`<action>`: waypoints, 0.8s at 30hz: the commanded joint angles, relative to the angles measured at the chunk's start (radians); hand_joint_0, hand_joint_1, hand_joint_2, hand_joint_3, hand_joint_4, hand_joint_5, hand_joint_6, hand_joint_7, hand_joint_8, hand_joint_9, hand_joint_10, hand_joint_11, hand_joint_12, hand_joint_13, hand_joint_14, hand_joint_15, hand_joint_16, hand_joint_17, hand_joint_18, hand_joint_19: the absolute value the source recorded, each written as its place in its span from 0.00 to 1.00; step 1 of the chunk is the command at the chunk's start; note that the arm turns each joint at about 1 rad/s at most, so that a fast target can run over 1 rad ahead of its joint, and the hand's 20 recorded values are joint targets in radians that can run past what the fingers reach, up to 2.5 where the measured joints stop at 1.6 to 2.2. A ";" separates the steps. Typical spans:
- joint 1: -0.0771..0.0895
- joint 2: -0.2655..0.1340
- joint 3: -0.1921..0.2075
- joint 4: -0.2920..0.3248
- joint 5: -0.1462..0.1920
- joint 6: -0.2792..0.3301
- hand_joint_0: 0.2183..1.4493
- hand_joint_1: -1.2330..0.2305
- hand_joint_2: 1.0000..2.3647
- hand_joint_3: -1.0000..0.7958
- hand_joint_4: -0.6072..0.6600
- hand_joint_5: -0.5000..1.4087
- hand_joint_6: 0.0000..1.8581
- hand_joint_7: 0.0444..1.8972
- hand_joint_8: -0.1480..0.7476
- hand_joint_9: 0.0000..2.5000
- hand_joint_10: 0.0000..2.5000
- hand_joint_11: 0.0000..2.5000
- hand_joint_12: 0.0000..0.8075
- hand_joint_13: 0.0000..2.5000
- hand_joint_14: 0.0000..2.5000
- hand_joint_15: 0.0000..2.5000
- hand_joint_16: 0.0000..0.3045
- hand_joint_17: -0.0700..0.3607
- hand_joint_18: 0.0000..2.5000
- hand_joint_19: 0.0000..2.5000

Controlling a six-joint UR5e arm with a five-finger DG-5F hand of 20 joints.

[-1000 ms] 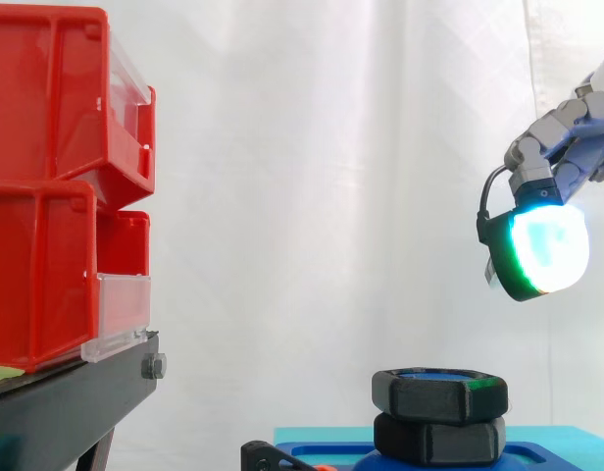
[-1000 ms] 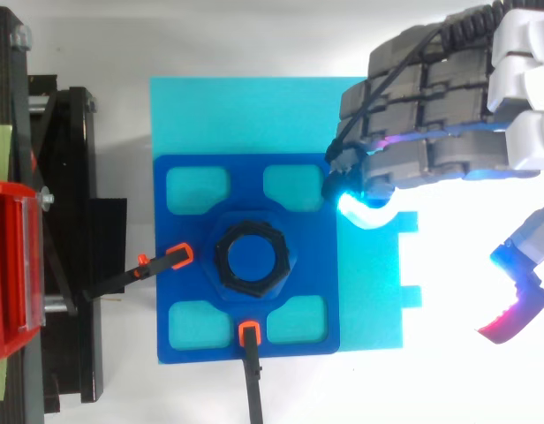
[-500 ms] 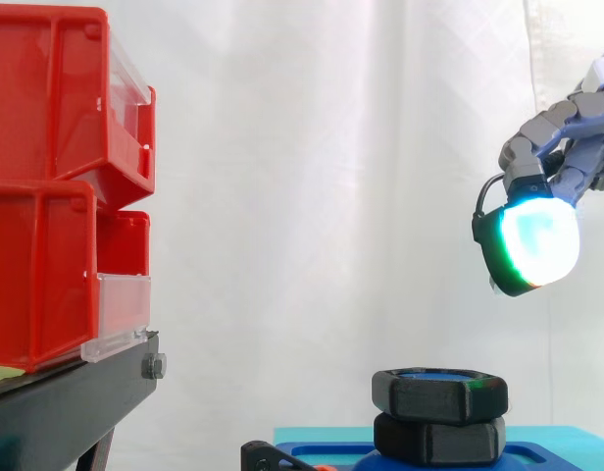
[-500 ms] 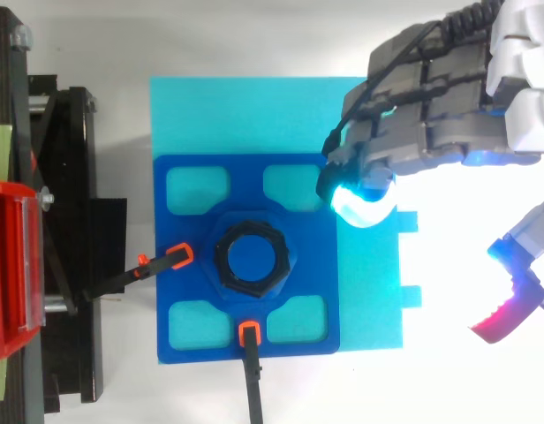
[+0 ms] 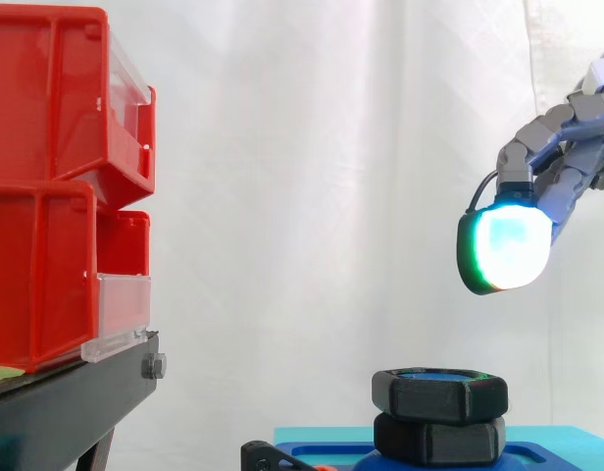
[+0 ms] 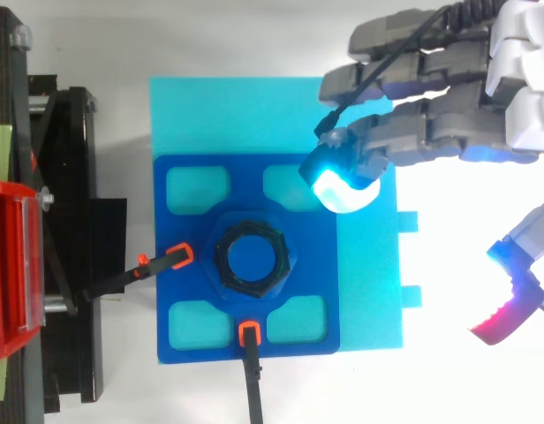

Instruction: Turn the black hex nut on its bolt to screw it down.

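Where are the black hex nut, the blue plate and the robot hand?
black hex nut [image 5: 439,395]: side view, its side face.
blue plate [image 6: 312,256]: top view, bare part right of nut.
robot hand [image 6: 431,132]: top view, a grey finger.

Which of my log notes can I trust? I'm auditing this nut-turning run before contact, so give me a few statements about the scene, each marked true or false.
1. The hand is higher than the black hex nut and does not touch it. True.
2. The nut lies loose in one of the red bins. False: it sits on its bolt at the middle of the blue plate.
3. Orange-tipped clamps reach onto the blue plate. True.
4. In the side view the red bins stand to the right of the nut. False: they are at the left, on the black stand.
5. The fingers are curled round the nut. False: they hold nothing.
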 commanded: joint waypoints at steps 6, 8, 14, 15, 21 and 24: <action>0.000 0.000 0.000 0.000 0.000 0.000 0.16 0.46 0.00 0.28 0.61 0.10 0.27 0.35 0.58 0.21 0.00 0.00 0.44 0.05 0.00 0.00 0.20 0.48 0.00 0.05; 0.001 0.000 0.000 0.000 0.000 -0.002 0.16 0.46 0.00 0.28 0.62 0.11 0.27 0.35 0.58 0.21 0.00 0.00 0.44 0.04 0.00 0.00 0.20 0.48 0.00 0.06; 0.001 0.000 0.000 0.000 0.000 0.000 0.17 0.49 0.00 0.28 0.60 0.11 0.27 0.35 0.52 0.16 0.00 0.00 0.44 0.00 0.00 0.01 0.19 0.46 0.00 0.08; 0.001 0.000 0.000 0.000 0.000 -0.002 0.17 0.50 0.00 0.28 0.59 0.11 0.27 0.34 0.50 0.14 0.00 0.00 0.44 0.00 0.00 0.01 0.18 0.46 0.00 0.07; 0.001 0.000 0.000 0.000 0.000 -0.002 0.17 0.51 0.00 0.28 0.56 0.10 0.27 0.33 0.47 0.09 0.00 0.00 0.43 0.00 0.00 0.00 0.18 0.45 0.00 0.07; 0.001 0.000 0.000 0.000 0.000 -0.002 0.17 0.51 0.00 0.28 0.56 0.10 0.27 0.33 0.46 0.08 0.00 0.00 0.42 0.00 0.00 0.00 0.18 0.45 0.00 0.07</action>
